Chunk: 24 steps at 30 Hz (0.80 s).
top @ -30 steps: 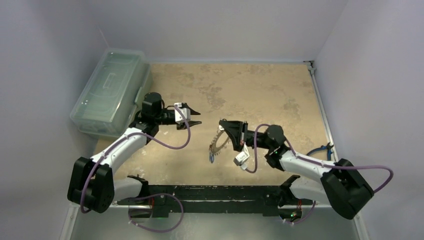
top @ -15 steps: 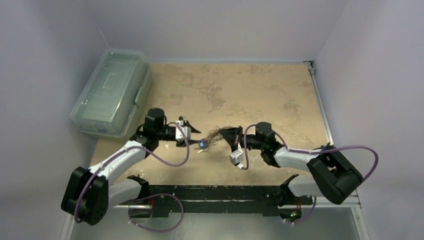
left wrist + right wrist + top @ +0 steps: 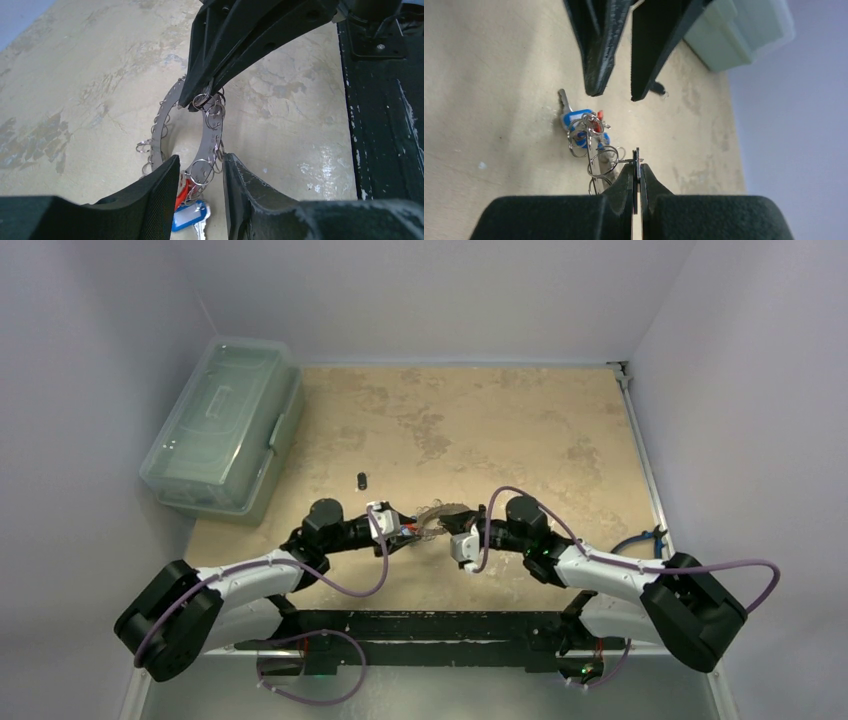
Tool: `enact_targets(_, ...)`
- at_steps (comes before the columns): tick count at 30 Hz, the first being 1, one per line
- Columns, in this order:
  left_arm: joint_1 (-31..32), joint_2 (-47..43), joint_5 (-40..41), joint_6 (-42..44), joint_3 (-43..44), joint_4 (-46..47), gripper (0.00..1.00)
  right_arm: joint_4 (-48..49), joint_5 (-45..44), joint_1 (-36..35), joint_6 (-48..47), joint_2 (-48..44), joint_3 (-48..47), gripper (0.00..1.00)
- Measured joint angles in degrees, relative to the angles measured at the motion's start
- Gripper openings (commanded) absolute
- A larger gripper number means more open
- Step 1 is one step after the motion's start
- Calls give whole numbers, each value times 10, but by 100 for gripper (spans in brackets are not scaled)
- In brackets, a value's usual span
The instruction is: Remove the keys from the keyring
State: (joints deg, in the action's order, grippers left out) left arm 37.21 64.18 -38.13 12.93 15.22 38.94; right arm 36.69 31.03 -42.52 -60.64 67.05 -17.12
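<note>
"Right gripper [image 3: 637,172] is pinched tight on the keyring [image 3: 159,120]. It bites the ring's top edge, near the middle of the frame."

"And the left gripper [image 3: 200,161]?"

"Half open. Its fingers [image 3: 150,197] sit on each side of the ring's low part. They hold nothing."

"Where are the keys [image 3: 190,218]?"

"Hanging off the bottom of the ring, low in the frame, just past the left fingers. The ring runs from top to bottom between both arms. The left arm is nearer the keys, so I think it goes for the blue one."
</note>
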Motion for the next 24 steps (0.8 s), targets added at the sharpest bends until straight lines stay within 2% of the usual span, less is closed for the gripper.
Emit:
enact_targets(9, 44, 11, 96, -45, -36, 89, 34, -85, -37, -11, 222, -9, -52, 0)
enact_targets(16, 72, 16, 145, -68, -37, 108, 41, -142, -60, -15, 369, 6, -91, 0)
enact_targets(19, 46, 16, 140, -67, 2, 26, 46, -199, -75, -17, 417, 40, -152, 0)
enact_targets(22, -32, 40, 94, -60, 122, -122, 55, -263, -87, -17, 456, 83, -232, 0)
enact_targets(24, -64, 64, 74, -51, 210, -205, 56, -299, -93, -17, 472, 106, -272, 0)
